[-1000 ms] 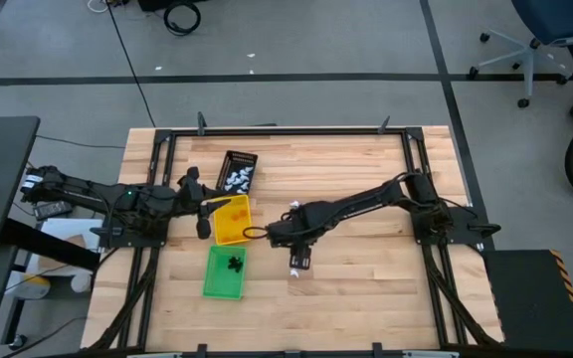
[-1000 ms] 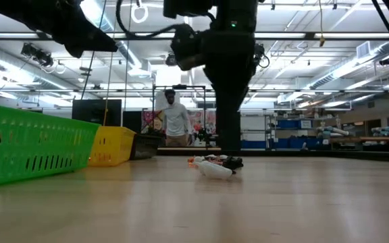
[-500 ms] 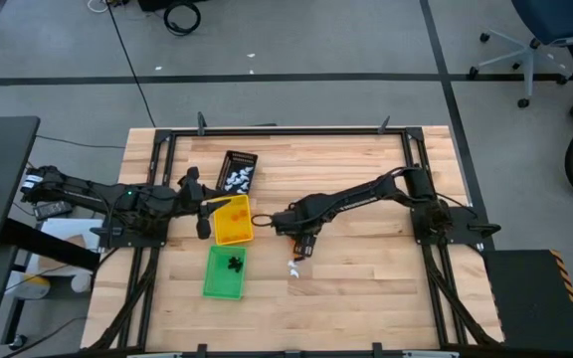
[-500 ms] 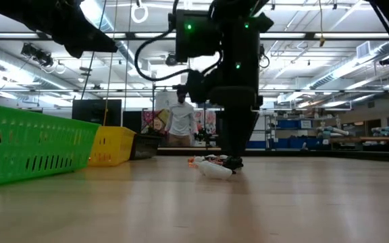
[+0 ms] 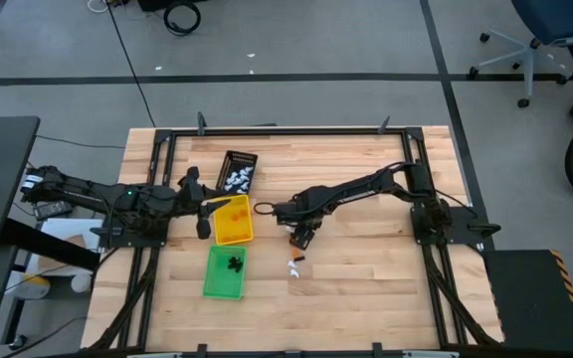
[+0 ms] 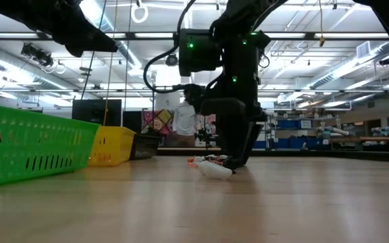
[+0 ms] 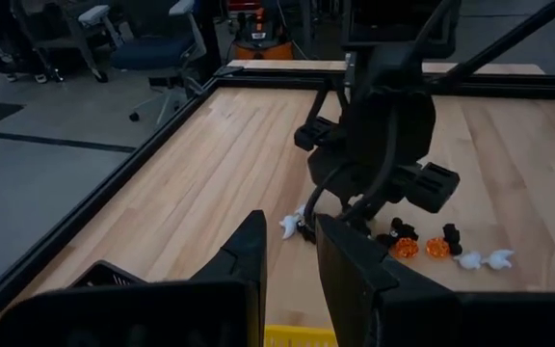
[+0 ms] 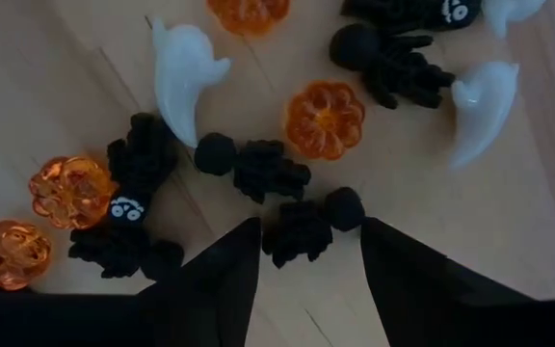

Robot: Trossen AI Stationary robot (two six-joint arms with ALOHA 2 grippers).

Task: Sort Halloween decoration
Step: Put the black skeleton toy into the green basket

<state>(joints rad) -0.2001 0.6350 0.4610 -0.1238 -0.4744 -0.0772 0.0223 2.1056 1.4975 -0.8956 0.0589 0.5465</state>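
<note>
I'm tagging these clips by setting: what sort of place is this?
Probably a large robotics lab or workshop: a butcher-block wooden table in a black metal frame, blue rolling office chairs nearby, and long ceiling strip lights over shelving.

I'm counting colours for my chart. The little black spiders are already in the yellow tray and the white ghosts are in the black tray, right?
Not quite. The high view shows the black trinkets in the green tray, not the yellow tray. The white ghosts are in the black tray, as you said.
</note>
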